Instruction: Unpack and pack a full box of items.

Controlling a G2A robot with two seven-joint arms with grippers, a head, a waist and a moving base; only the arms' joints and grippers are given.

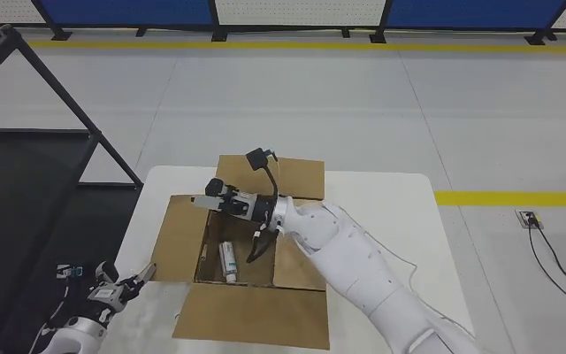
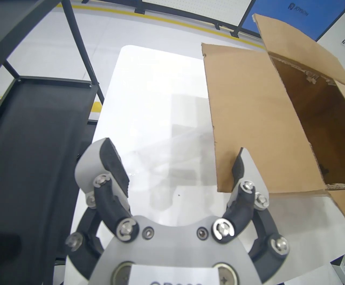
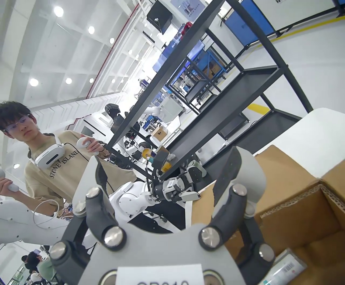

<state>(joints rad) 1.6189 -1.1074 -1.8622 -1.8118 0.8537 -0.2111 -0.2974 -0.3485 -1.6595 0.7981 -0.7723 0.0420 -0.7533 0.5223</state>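
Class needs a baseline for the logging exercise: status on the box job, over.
Left gripper open beside box flap. Right gripper open above box. White tube lying inside. Flaps folded outward.

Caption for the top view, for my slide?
Right claw open above the open cardboard box, a white tube lying inside; left claw open beside its flap.

Finding: I am working in a factory-style lab hall. Yellow lines [image 1: 265, 44] are running across a pale polished floor [image 1: 354, 106]. Blue partition panels [image 1: 124, 11] are fencing off the bay. Black steel racks [image 3: 231, 86] are standing beside my white table [image 1: 389, 190]. Round lamps [image 3: 58, 11] are shining from a high ceiling [image 3: 40, 48].
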